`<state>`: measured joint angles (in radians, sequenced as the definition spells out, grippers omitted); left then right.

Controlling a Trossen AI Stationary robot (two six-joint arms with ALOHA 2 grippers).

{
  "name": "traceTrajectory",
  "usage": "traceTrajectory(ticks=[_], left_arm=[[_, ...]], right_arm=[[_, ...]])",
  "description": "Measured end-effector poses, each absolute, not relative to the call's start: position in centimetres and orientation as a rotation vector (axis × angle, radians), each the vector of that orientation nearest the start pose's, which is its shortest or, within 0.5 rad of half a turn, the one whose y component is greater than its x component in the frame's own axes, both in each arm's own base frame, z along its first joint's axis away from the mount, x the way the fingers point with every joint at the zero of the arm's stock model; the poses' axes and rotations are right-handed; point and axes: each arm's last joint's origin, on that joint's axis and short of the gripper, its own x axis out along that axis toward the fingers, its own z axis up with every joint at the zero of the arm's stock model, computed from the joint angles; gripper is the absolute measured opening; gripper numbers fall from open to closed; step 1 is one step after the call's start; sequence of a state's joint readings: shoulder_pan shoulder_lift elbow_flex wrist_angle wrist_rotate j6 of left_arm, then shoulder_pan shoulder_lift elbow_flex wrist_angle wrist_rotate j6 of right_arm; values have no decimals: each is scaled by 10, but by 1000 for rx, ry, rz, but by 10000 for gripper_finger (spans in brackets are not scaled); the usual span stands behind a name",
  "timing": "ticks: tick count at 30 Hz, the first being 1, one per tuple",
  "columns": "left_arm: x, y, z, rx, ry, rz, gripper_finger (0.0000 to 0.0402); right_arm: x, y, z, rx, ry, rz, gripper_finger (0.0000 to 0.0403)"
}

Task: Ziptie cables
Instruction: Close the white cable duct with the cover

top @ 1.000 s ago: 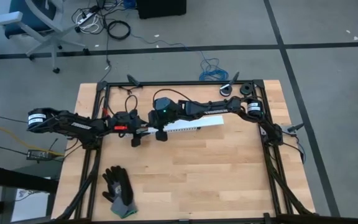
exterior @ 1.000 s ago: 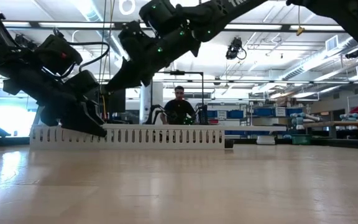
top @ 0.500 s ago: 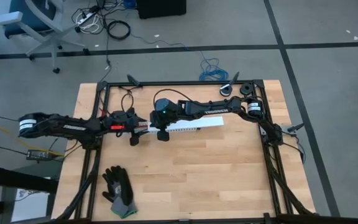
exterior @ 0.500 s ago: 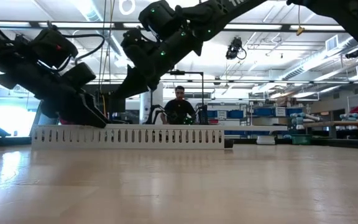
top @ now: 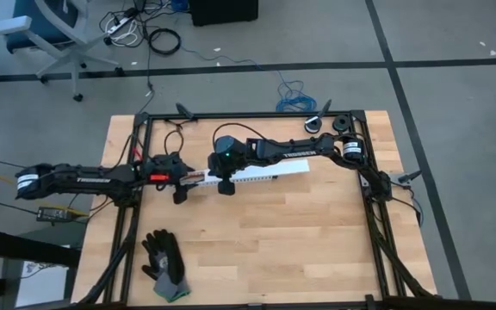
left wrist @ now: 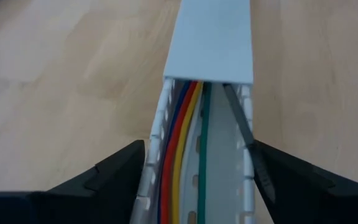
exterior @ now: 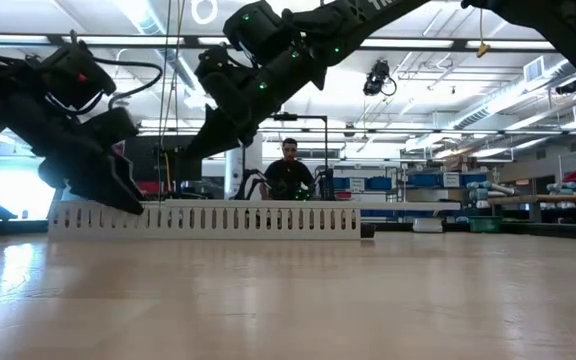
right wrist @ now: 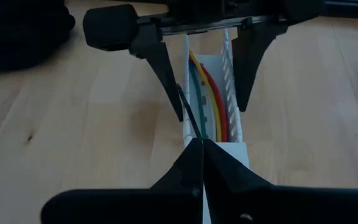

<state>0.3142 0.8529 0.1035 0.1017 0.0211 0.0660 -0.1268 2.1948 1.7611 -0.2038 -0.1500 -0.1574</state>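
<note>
Two dark arms meet over a white slotted duct (top: 252, 175) lying near the far edge of the wooden desk (top: 300, 241); the left gripper (left wrist: 197, 162) stands with its fingers (left wrist: 114, 171) spread wide, one on each side of the duct's open end, touching neither wall as far as the left wrist view shows; inside the open channel lie the cables (left wrist: 180, 143) — blue, red, orange, yellow and green — running side by side along the trough and under the white cover (left wrist: 211, 40) that closes the rest of the duct; the ziptie (right wrist: 190, 112), a thin dark strip, slants along one inner wall of the channel, and the right gripper (right wrist: 202, 144), fingers pressed together, hovers above the duct without holding the strip; seen from above, the left gripper (top: 179, 191) sits at the duct's left end and the right gripper (top: 224, 185) just beside it — the left one low at the duct, the right one well above it; a black and grey work glove (top: 164, 263) lies well apart near the desk's front left corner; beyond the desk, a person (exterior: 288, 172) sits in the workshop behind the duct (exterior: 208, 218).
</note>
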Motion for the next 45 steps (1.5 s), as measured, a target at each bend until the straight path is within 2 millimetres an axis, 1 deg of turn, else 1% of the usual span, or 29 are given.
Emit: traceTrajectory(ticks=[4,8,16,18,21,23,25,27,29,32,33,35,37,39,41,43,45], left_arm=[[138,44,117,-83,676,273,294],[138,44,112,-108,712,270,291],[144,46,108,-105,705,263,246],[145,46,107,-104,702,258,242],[149,47,106,-97,684,252,241],[150,47,105,-95,684,249,242],[151,48,105,-95,672,248,241],[152,48,105,-96,667,247,241],[152,48,106,-96,658,248,241],[152,48,106,-83,655,244,241],[152,48,106,-72,657,240,241],[152,48,106,-49,659,231,241],[153,48,106,-33,657,224,241],[153,48,106,-26,653,217,241],[153,48,107,-26,644,215,243],[154,48,108,-24,633,215,252],[154,48,109,-23,625,215,266]], right_arm=[[495,-59,210,-60,636,72,0],[490,-62,199,-19,674,59,0],[480,-75,171,68,731,-14,0],[483,-80,163,110,714,14,0],[496,-84,145,171,645,98,0],[506,-84,139,171,618,117,0],[511,-83,140,163,586,127,0],[513,-82,144,120,539,130,0],[512,-82,155,82,511,125,0],[511,-79,182,19,426,136,0],[509,-79,195,8,397,137,0],[506,-78,211,-10,381,141,0],[502,-76,215,-12,414,142,0],[499,-75,213,-17,459,127,0],[497,-74,215,-26,480,115,0],[496,-73,219,-30,473,115,0],[496,-73,219,-26,479,116,0]])
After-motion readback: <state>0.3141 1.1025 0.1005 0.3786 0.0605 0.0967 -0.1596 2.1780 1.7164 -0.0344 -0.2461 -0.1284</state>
